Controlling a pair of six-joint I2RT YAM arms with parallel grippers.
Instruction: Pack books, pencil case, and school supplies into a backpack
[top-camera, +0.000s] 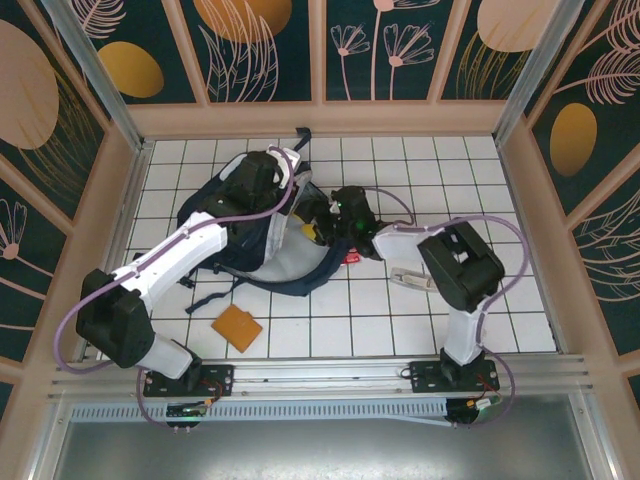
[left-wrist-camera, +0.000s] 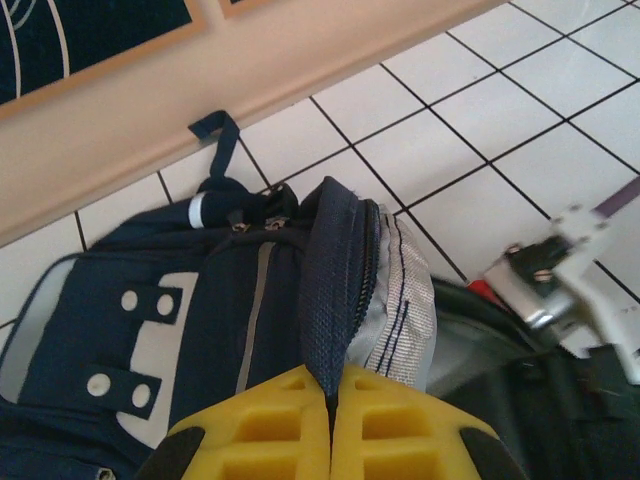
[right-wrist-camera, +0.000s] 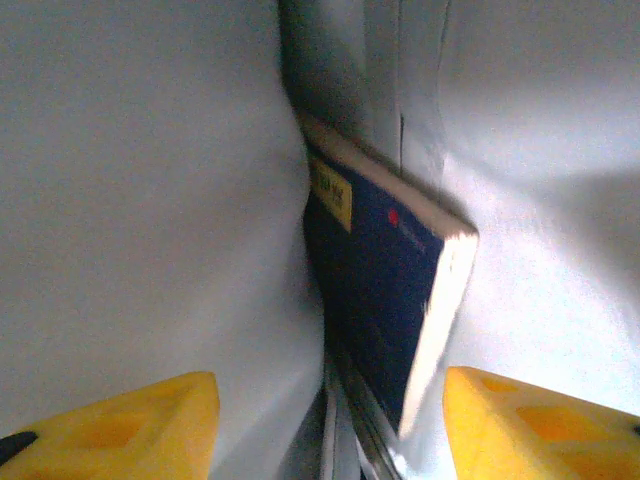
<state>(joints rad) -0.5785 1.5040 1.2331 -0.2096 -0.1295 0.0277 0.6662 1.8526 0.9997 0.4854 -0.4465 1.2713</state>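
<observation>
Pinching backpack (left-wrist-camera: 200, 330) rim in closed left claw (left-wrist-camera: 332, 400), right claw (right-wrist-camera: 330, 420) parted, free of book (right-wrist-camera: 375, 290) inside; orange pad (top-camera: 237, 327) unpacked.

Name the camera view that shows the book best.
Right wrist: the book stands on edge against the backpack's pale lining, cover and pages plain. From above, the right gripper covers that spot; the left wrist faces the backpack's outside.

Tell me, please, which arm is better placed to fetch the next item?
Right. The right gripper is open and holds nothing, with the red item close by; the left gripper is clamped on the backpack rim.
</observation>
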